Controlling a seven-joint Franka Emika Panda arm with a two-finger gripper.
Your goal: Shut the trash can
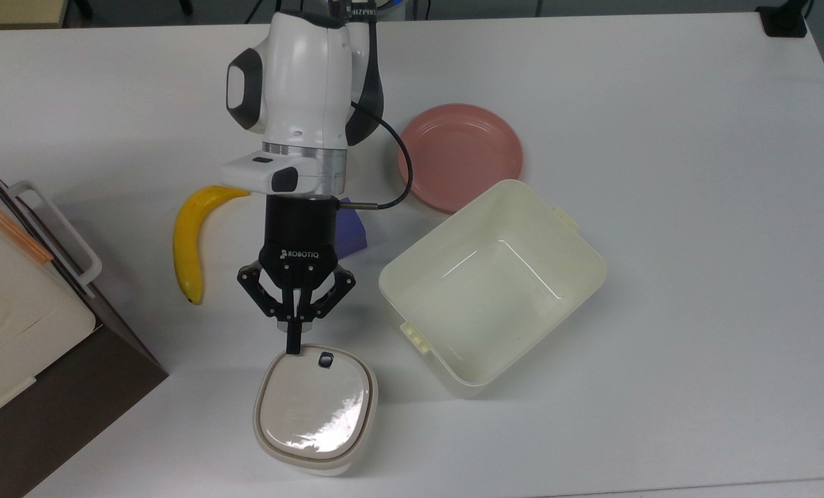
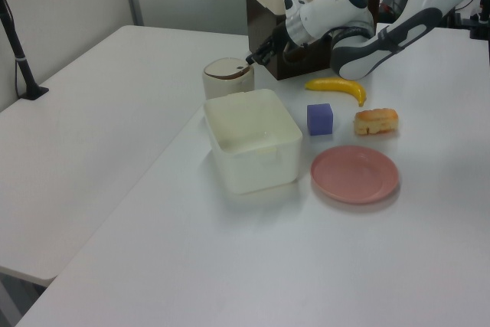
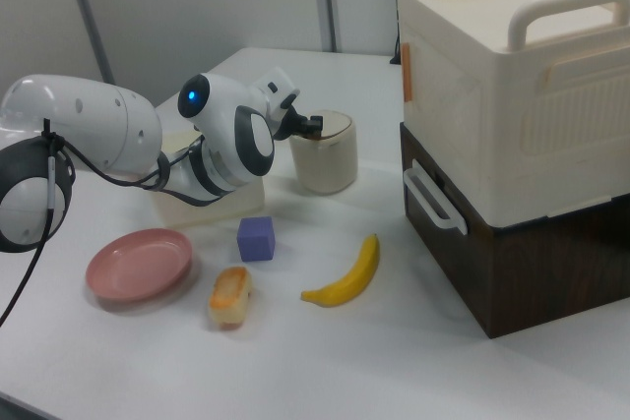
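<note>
The trash can [image 1: 314, 413] is a small cream bin standing near the table's front edge in the top view. Its lid lies flat over the body, with a thin dark seam around the rim and the dark button [image 1: 326, 359] at the edge facing the arm. My gripper [image 1: 292, 344] is shut on nothing. Its joined fingertips point down at the lid's edge just left of the button. In the left view the trash can [image 2: 227, 78] stands behind the tub with the gripper [image 2: 250, 59] at its top right edge. The right view shows the gripper [image 3: 313, 126] at the trash can [image 3: 327, 152] lid.
A larger lidless cream tub [image 1: 493, 287] stands right of the can in the top view. A purple block [image 1: 350, 232], a banana [image 1: 189, 238] and a pink plate [image 1: 460, 155] lie around the arm. A bread roll [image 2: 375, 121] lies by the block. A cream-and-brown box stack [image 1: 11, 332] fills the top view's left edge.
</note>
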